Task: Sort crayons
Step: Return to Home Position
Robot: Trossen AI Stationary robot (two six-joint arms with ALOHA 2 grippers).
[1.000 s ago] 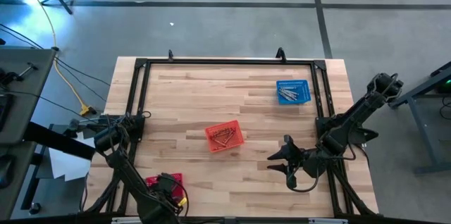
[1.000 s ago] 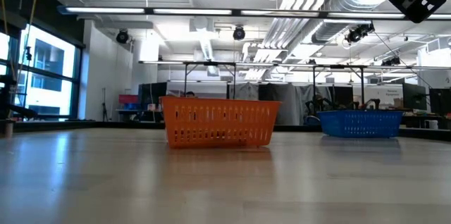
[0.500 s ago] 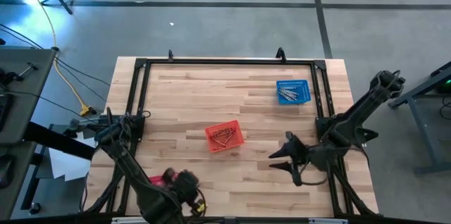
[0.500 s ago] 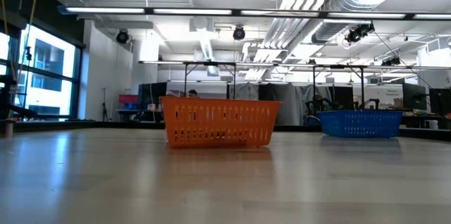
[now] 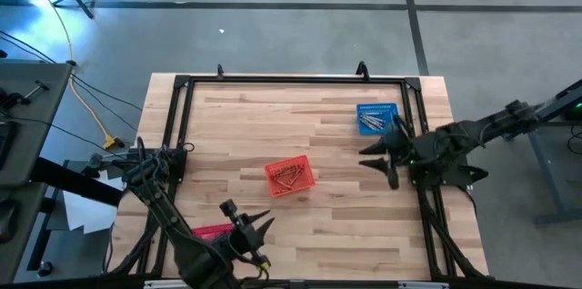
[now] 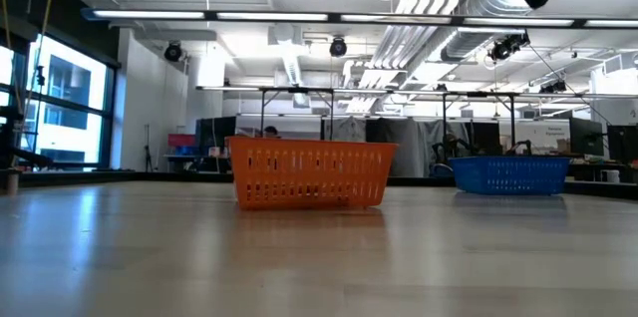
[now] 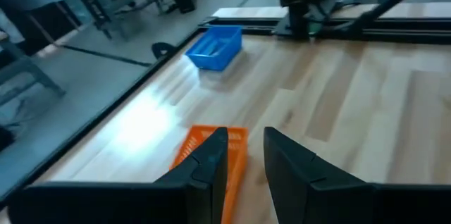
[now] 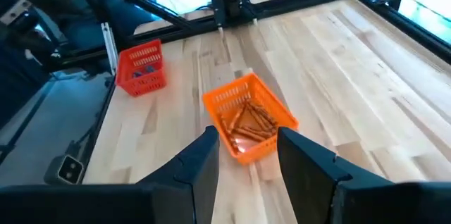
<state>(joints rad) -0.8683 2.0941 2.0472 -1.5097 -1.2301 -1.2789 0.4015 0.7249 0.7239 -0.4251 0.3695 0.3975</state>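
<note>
Pale wooden table [image 5: 273, 116], open workshop behind. Red-orange crayons [image 8: 248, 122] lie heaped in the red basket [image 8: 225, 91] mid-table; grey ones [image 5: 369, 123] sit in the blue basket [image 5: 378, 106], beyond it toward the right arm. Likely light, stiff, waxy, snappable: pinch mid-length, gently. Left gripper [image 7: 244, 136] hangs nearside of the red basket, right gripper [image 8: 246, 136] off toward the blue one; both with fingers apart, empty

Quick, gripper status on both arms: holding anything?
Left gripper: open, empty, near the red basket.
Right gripper: open, empty, near the blue basket.
</note>
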